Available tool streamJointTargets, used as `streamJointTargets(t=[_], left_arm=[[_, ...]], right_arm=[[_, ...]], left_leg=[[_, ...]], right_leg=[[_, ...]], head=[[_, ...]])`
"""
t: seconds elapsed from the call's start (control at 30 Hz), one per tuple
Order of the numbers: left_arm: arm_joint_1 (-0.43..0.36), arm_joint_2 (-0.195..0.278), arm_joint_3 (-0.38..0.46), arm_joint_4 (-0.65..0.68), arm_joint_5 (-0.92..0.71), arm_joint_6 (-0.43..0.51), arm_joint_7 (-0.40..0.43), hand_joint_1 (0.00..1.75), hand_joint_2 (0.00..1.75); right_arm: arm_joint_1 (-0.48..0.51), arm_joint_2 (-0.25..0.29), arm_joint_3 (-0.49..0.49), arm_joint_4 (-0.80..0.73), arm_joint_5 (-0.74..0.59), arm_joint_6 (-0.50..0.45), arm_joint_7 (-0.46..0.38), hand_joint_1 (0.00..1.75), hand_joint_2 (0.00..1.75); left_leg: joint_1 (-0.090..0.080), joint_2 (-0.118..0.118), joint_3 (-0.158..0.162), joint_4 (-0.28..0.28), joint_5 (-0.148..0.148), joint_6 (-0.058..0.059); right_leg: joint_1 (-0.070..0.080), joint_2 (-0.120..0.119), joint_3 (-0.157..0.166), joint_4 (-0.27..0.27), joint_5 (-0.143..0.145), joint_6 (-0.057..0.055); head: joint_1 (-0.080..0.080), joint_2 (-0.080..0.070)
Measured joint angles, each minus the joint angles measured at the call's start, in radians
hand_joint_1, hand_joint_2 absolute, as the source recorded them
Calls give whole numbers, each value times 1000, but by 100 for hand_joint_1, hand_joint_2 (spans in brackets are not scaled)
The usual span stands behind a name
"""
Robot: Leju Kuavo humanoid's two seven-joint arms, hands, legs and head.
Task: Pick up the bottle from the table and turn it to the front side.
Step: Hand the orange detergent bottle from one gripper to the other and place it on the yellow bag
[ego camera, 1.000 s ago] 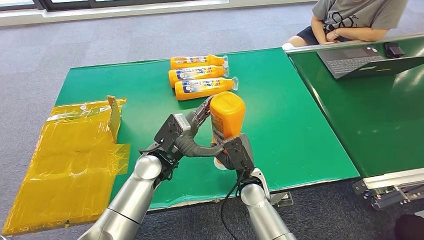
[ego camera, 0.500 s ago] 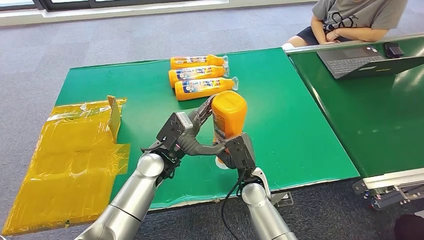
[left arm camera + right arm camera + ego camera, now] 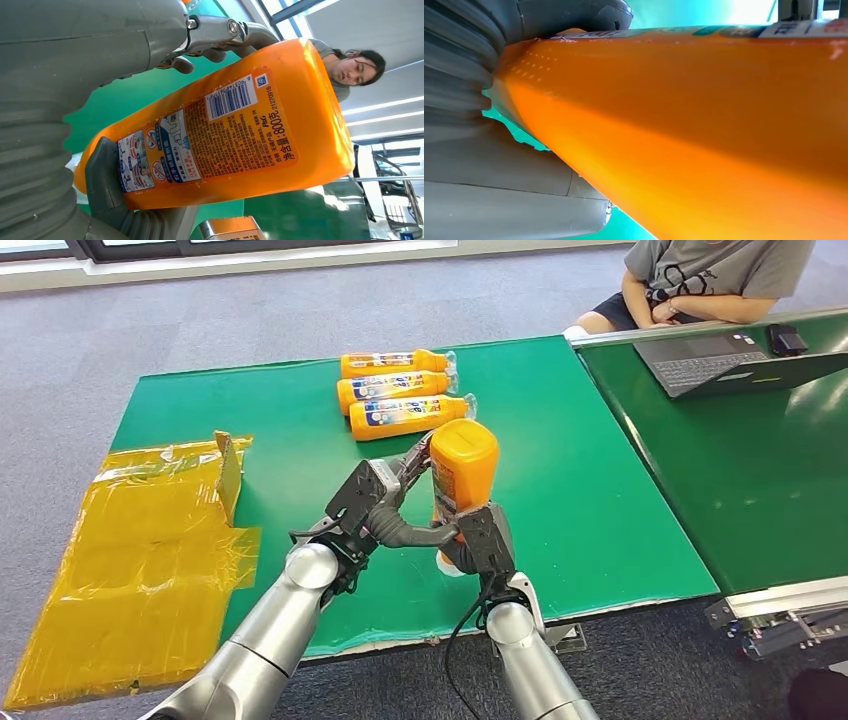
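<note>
The right hand [image 3: 482, 540] is gripping the orange detergent bottle [image 3: 461, 468] mid-frame above the counter [image 3: 560, 460]; rotate slowly, keeping its grip firm.

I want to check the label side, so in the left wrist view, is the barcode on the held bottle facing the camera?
Yes, the bottle shows its white barcode label plainly toward that camera.
</note>
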Motion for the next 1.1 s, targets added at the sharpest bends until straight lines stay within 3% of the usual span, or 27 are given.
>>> streamJointTargets(t=[0.13, 0.3, 0.7, 1.1], left_arm=[[-6, 1, 9, 19, 59, 81, -27, 0, 175], [-37, 1, 52, 21, 102, 159, -4, 0, 175], [-55, -11, 76, 45, 24, 279, 30, 0, 175], [-69, -14, 84, 72, 19, 284, 29, 0, 175]], right_arm=[[-17, 0, 0, 10, 16, -2, 18, 175, 175], [-24, 7, 14, 29, 43, 4, 5, 175, 175], [-27, 12, 23, 64, 39, 0, 10, 175, 175], [-27, 11, 23, 67, 38, -1, 17, 175, 175]], left_leg=[[0, 0, 0, 0, 0, 0], [0, -1, 0, 0, 0, 0], [0, -2, -1, 0, 1, -1], [0, -1, -1, 0, 1, -1]], right_leg=[[0, 0, 0, 0, 0, 0], [0, -1, 0, 1, 0, 0], [0, -1, 0, 1, 0, 0], [0, -1, 0, 1, 0, 0]], head=[[0, 0], [0, 0], [0, 0], [0, 0]])
